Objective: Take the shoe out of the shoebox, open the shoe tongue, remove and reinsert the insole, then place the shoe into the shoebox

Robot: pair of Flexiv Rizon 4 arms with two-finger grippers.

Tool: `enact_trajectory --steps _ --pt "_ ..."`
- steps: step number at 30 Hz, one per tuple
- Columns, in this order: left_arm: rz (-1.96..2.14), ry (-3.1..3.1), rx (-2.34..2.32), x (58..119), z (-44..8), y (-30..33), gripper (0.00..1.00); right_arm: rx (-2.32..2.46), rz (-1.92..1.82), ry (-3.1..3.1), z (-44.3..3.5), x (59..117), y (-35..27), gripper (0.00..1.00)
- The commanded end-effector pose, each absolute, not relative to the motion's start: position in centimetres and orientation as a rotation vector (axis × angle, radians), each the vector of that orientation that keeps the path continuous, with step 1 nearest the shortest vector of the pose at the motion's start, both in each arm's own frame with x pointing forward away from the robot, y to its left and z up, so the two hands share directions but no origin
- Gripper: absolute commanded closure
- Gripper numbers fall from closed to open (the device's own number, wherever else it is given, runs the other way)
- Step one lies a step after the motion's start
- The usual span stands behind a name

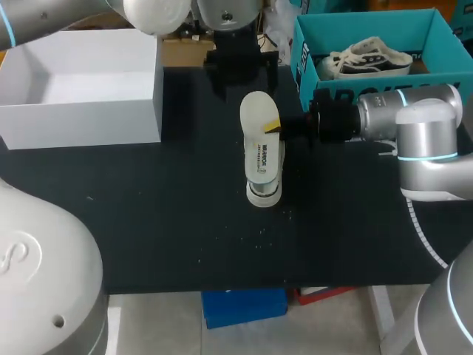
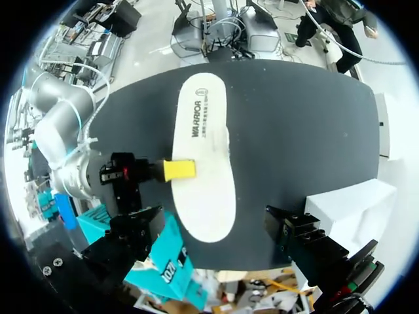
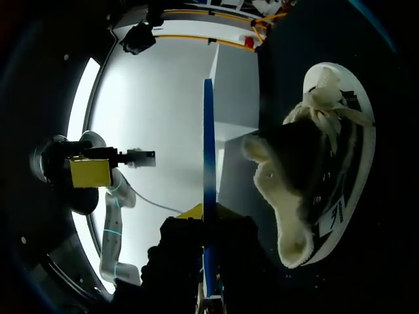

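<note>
Shoe on table | dark-printed insole clamped in right claw | left claw apart

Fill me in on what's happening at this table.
The right gripper is shut on the side edge of the insole. It holds the insole level in the air above the shoe, which sits on the black table. The left gripper hangs open over them, holding nothing. A second shoe lies in the teal shoebox.
</note>
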State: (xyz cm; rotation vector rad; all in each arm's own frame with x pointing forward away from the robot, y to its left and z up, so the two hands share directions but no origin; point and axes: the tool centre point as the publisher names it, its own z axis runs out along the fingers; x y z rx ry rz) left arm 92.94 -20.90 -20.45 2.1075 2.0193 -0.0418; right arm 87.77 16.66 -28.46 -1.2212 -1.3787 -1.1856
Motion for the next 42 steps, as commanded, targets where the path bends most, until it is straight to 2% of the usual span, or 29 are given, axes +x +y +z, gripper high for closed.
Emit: enact_trajectory --steps 1,11,20,31,42 --pt "-0.078 2.044 2.159 97.2 -20.9 -22.1 0.0 -1.224 -1.185 -1.379 -28.4 87.8 16.7 1.0" --pt "-0.072 2.033 2.182 102.7 -21.7 -23.1 0.0 -1.224 -1.185 -1.379 -28.4 87.8 16.7 1.0" --pt "-0.076 2.026 2.21 103.9 -22.2 -23.9 0.0 -1.224 -1.185 -1.379 -28.4 87.8 16.7 1.0" --pt "-0.059 2.022 2.209 99.9 -21.5 -24.5 0.0 -1.224 -1.185 -1.379 -28.4 87.8 16.7 1.0" --pt "-0.061 2.044 2.182 92.0 -22.0 -24.1 0.0 -1.224 -1.185 -1.379 -28.4 87.8 16.7 1.0"
